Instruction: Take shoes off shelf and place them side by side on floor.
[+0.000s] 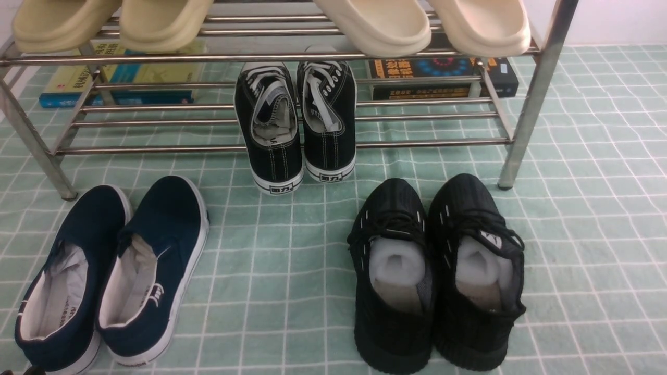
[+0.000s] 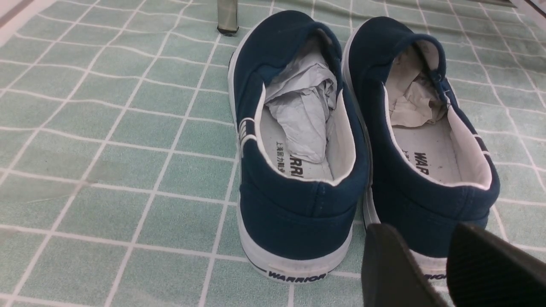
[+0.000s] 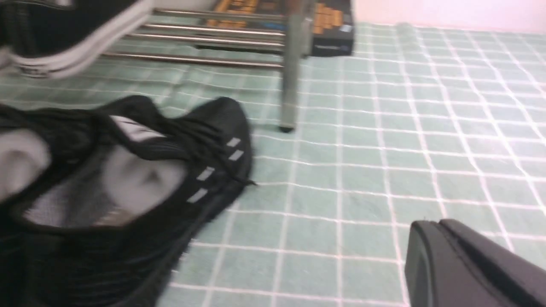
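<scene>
On green floor (image 1: 292, 291) before the shelf (image 1: 536, 99), showing knit sneakers (image 1: 393, 333) side by side, displaying left hand (image 2: 420, 234) spread apart, right hand (image 3: 436, 222) closed together.

Cream clogs (image 1: 379, 26) rest above black canvas sneakers (image 1: 271, 130); navy slip-ons (image 1: 151, 260) touch.

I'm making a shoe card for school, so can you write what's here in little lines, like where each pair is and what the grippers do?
task shoes: all-black knit lace-up sneakers, side by side on the green gridded floor
stuffing: white, inside both
other floor pair: navy canvas slip-ons with white soles
rack: shiny steel tube shelf
rack, lower tier: black canvas sneakers with white soles
rack, upper tier: cream clogs
left gripper: open, empty
right gripper: shut, holding nothing
</scene>
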### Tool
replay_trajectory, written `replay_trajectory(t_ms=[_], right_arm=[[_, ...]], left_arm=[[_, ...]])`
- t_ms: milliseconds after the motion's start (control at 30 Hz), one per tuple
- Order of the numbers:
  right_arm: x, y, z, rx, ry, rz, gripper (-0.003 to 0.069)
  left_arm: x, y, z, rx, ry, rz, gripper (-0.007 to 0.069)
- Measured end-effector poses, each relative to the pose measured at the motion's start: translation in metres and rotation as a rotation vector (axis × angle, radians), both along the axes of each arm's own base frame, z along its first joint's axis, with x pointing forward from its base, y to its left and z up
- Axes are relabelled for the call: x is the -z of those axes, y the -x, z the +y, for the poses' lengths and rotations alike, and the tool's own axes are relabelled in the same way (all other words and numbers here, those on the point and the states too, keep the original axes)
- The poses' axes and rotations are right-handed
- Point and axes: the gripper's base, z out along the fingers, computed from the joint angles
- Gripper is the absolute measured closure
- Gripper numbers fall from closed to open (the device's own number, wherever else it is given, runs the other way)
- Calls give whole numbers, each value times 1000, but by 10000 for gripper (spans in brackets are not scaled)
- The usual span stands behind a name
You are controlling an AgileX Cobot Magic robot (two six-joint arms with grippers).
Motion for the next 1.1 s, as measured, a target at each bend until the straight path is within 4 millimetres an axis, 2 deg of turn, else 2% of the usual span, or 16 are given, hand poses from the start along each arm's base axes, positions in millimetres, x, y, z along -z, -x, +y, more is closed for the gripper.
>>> replay_trajectory(t_ms=[100,233,433,767,1100], right_arm=[[20,3,-5,88,-1,16,630],[31,6,-8,143,-13,48,624],[33,7,-8,147,-27,87,616],[34,8,-3,44,-6,111,602],[34,8,-3,50,-6,110,586]], left_arm=[[0,0,0,0,0,0,384],[0,0,0,0,0,0,384],[0,0,0,0,0,0,384],[0,0,0,0,0,0,384],[0,0,0,0,0,0,384]])
